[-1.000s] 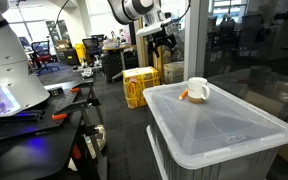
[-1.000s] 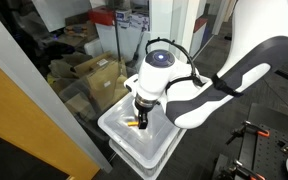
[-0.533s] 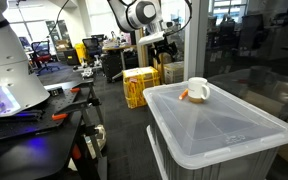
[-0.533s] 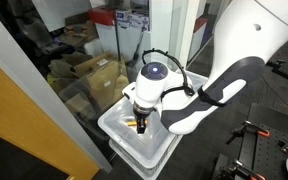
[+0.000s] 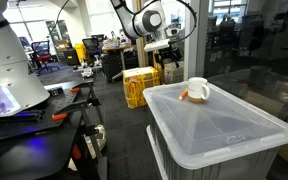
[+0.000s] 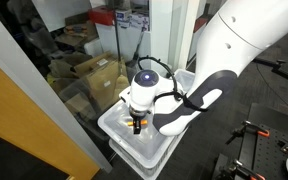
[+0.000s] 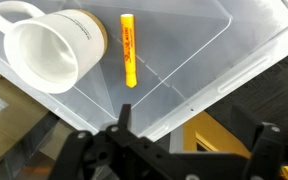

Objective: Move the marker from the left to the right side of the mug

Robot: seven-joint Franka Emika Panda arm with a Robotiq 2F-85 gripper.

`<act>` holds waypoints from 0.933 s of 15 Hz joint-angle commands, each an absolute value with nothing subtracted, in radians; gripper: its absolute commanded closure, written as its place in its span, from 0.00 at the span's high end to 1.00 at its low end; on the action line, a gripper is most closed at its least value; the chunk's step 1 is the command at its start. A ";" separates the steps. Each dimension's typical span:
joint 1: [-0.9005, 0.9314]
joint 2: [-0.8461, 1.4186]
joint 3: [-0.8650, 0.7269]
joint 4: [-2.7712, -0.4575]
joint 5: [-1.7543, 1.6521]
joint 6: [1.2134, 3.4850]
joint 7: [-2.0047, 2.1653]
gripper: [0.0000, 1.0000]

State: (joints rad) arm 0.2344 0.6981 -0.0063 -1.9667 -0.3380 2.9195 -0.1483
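The white mug (image 7: 46, 50) lies in the upper left of the wrist view on a clear plastic bin lid (image 7: 219, 45). The orange marker (image 7: 130, 62) lies flat on the lid just beside the mug. My gripper (image 7: 196, 140) is open and empty, its dark fingers at the bottom of the wrist view, above the lid's edge and apart from both. In an exterior view the mug (image 5: 198, 90) and marker (image 5: 183, 97) sit at the lid's far end, with the gripper (image 5: 168, 48) well above them. In an exterior view my arm (image 6: 149, 85) hides the mug.
The lid tops a clear bin (image 5: 219, 135). Yellow crates (image 5: 139, 85) stand on the floor behind it. A workbench with tools (image 5: 34, 112) is at the side. Cardboard boxes (image 6: 89, 72) sit behind a glass wall.
The wrist has moved down above the far end of the bin. The mug and marker have not moved.
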 commanded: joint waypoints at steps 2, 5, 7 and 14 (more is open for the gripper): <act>0.223 0.767 -0.006 -1.879 -0.330 2.908 -0.162 1.00; 0.226 0.761 -0.007 -1.900 -0.331 2.916 -0.154 1.00; 0.226 0.770 -0.008 -1.896 -0.331 2.917 -0.154 1.00; 0.222 0.787 -0.017 -1.890 -0.333 2.929 -0.156 1.00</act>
